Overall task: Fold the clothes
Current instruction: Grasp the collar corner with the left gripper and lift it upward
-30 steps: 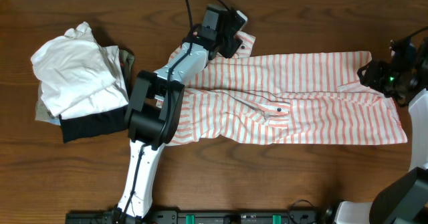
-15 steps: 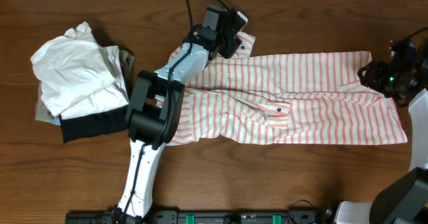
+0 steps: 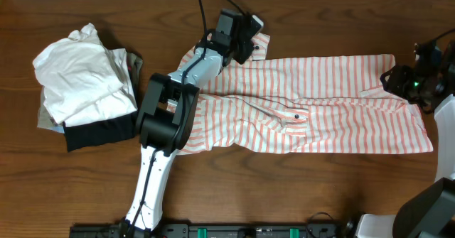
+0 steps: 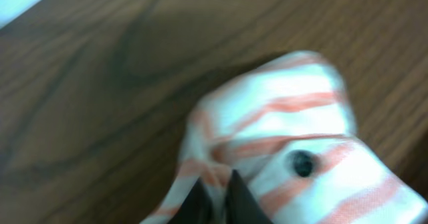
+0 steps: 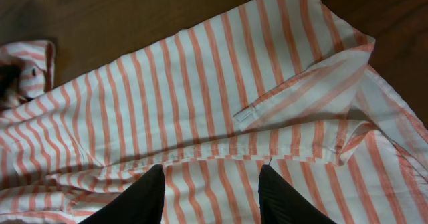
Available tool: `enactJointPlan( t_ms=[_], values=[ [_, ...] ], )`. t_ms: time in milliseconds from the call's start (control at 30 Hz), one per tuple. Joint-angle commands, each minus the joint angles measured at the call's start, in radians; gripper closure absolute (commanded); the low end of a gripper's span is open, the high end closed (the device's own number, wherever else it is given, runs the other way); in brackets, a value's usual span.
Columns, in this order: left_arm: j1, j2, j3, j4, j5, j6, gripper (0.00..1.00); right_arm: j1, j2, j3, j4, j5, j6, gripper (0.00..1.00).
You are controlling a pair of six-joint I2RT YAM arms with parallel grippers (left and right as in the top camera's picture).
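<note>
Surface (image 3: 298, 195): shirt (image 3: 327, 110) lies spread and rumpled, centre to 3 o'clock. No fold made; whole task outstanding. Left arm (image 3: 167, 117) stretched toward 12 o'clock. Left gripper (image 4: 215, 196) clenched on shirt's far corner. Right gripper (image 5: 210, 190) at 3 o'clock, jaws apart above fabric, grasping nothing.

We read no text, number, brand or sign in any of the three views. The striped shirt (image 3: 334, 117) shows no lettering that we can make out.
</note>
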Motion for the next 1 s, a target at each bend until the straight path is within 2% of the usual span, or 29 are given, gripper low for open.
enactJointPlan(
  t_ms=[0,467,833,967],
  values=[
    [0.002,-0.020,0.069,0.005,0.004,-0.006,0.94,0.009,0.004,-0.003,0.000,0.003,0.010,0.56],
    [0.009,-0.275,0.090,-0.021,0.052,-0.051,0.94,0.009,0.004,-0.003,-0.001,0.003,0.010,0.57],
    [0.019,-0.409,0.090,-0.138,0.047,-0.056,0.94,0.009,0.004,-0.003,-0.007,0.003,0.010,0.57],
    [0.019,-0.459,0.090,-0.191,0.029,-0.111,0.94,0.009,0.004,-0.003,-0.012,0.003,0.010,0.56]
  ],
)
